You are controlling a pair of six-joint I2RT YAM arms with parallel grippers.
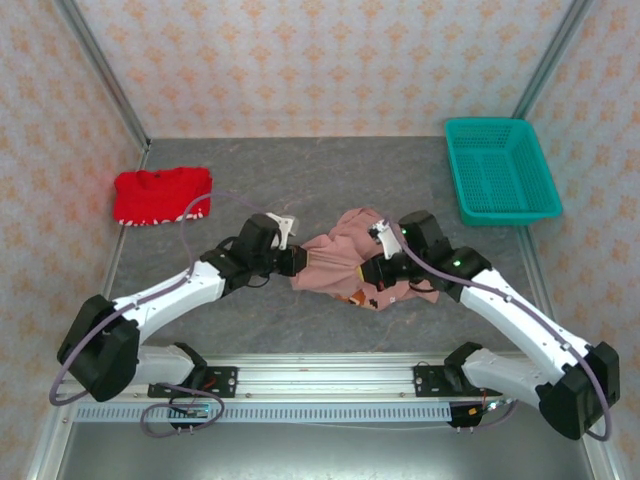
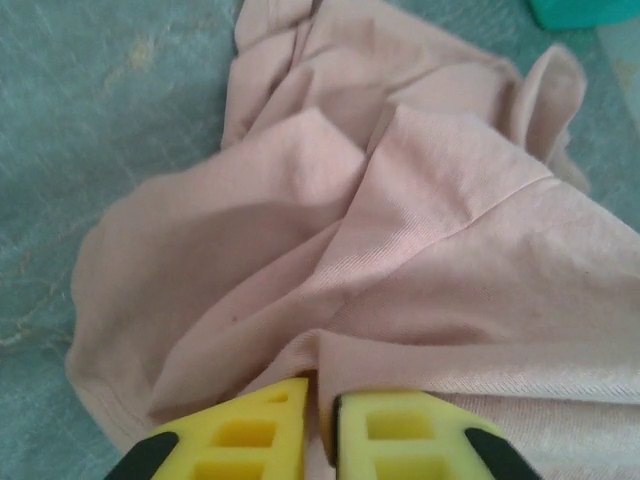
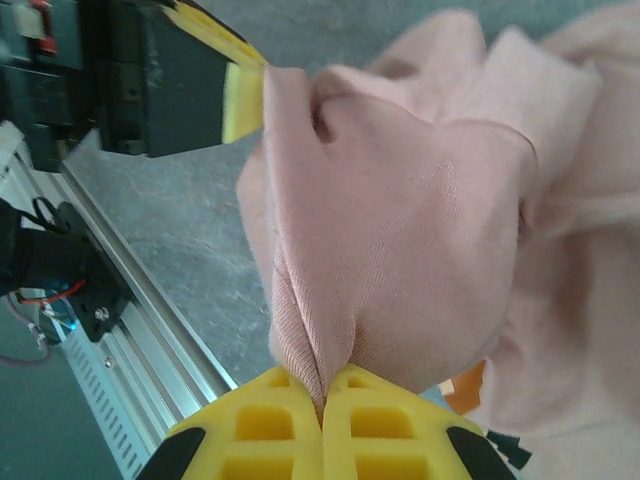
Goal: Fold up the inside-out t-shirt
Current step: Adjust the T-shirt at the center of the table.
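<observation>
- The inside-out t-shirt (image 1: 335, 262), dusty pink, sits bunched in a crumpled heap between the two end effectors, near the middle of the table (image 1: 300, 170).
- It is just to the right of the left end effector (image 1: 292, 262) and just to the left of the right end effector (image 1: 370, 274). Both tips are buried in its edges.
- From the left wrist, the cloth spreads ahead of the yellow fingers (image 2: 260, 430) in broad folds. A hemmed edge curves to their left, and grey table shows beyond it.
- The left end effector's jaws stand narrow, a slim gap between them. A fold of pink fabric runs down into that gap and touches both inner faces.
- From the right wrist, a gathered ridge of the shirt rises straight up from the right end effector's fingertips (image 3: 280, 420).
- The right end effector's jaws are pressed together on that ridge, with the fabric pinched tight between the pads.
- In the same view, the left end effector's yellow pad (image 3: 240, 100) touches the far top edge of the same bunch.
- A patch of orange and dark print (image 3: 480, 410) shows just to the right of the right end effector's fingers.
</observation>
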